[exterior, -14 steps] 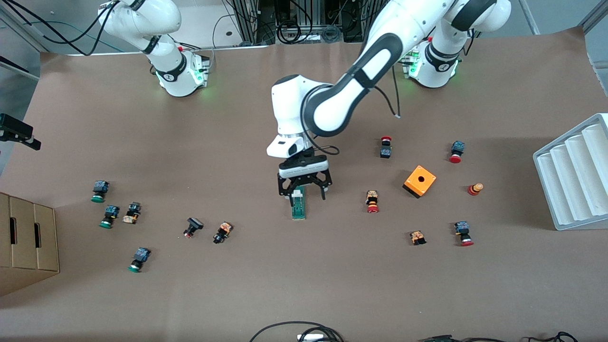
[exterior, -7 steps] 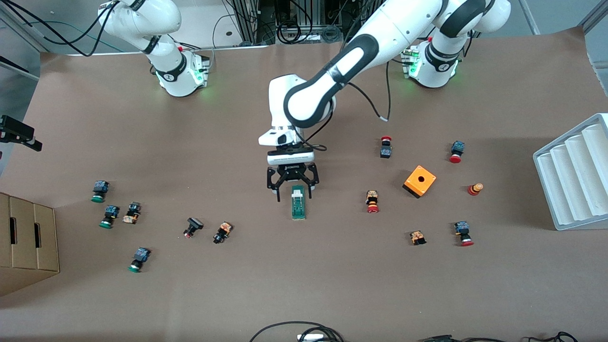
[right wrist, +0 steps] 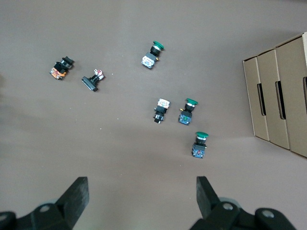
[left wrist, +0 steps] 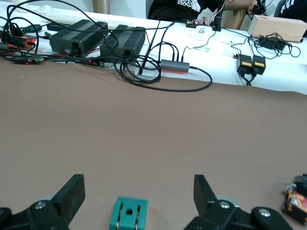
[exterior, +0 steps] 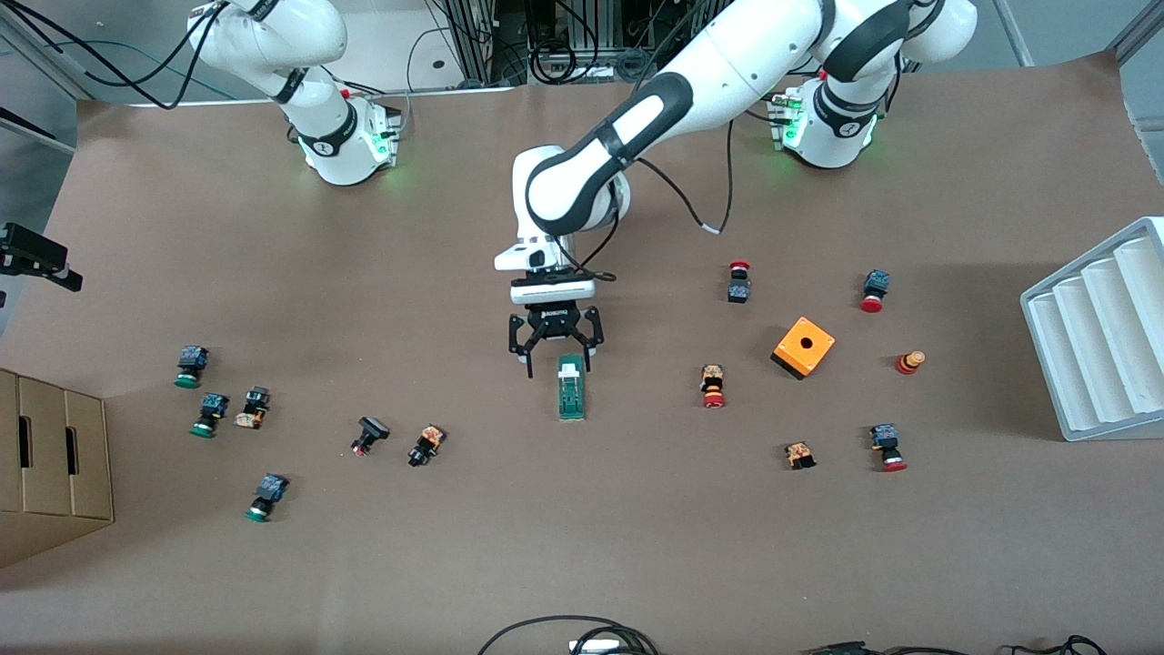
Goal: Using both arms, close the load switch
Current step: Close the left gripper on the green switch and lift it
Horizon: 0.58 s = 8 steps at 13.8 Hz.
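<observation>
The load switch (exterior: 571, 389), a narrow dark-green block with a white lever piece at the end nearer the robots' bases, lies flat at the table's middle. Its green end (left wrist: 128, 213) shows low between the fingers in the left wrist view. My left gripper (exterior: 558, 361) hangs open well above the table, short of the switch's white end, with nothing between its fingers (left wrist: 73, 188). In the right wrist view my right gripper (right wrist: 141, 184) is open and empty, high over bare table beside a group of green-capped buttons (right wrist: 191, 107). The right arm (exterior: 300, 64) waits held out away from its base.
An orange cube with a hole (exterior: 804, 347) and red-capped buttons (exterior: 713, 386) lie toward the left arm's end, where a white ribbed rack (exterior: 1100, 332) stands at the edge. Green-capped buttons (exterior: 210, 414) and a cardboard box (exterior: 50, 464) sit toward the right arm's end.
My left gripper, which straddled the switch's white end a second ago, has drawn back toward the bases and slightly toward the right arm's end. The switch has not moved.
</observation>
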Available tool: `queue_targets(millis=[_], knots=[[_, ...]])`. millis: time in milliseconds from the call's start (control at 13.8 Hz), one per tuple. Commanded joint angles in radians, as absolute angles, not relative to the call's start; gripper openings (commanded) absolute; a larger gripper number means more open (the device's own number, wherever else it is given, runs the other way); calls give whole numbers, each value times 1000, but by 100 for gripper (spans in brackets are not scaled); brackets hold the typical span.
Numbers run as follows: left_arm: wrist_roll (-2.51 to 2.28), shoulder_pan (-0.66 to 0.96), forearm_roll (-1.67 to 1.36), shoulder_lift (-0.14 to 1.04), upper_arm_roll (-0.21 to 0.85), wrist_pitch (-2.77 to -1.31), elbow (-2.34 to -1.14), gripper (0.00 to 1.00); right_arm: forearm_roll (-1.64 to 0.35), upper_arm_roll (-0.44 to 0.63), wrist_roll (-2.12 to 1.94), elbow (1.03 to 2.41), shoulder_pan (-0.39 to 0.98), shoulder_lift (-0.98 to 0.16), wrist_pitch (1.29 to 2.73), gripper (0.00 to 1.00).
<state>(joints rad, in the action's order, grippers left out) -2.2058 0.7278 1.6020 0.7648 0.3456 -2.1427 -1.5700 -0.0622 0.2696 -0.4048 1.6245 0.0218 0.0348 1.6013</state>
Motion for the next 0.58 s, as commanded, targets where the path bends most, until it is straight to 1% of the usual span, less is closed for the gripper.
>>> queue_targets(millis=[0,289,506], knots=[[-2243,747,1629,773,347,-2085,-1595,100,-34,270,-416,1618,25,29,1612,100],[-2342,784,1673,788,347,-2022,-1618,100,-34,270,-416,1618,26,23,1611,100],[-2445,790,1771,857,353,-1948,-1609,100,-34,270,-416,1618,26,23,1611,100]])
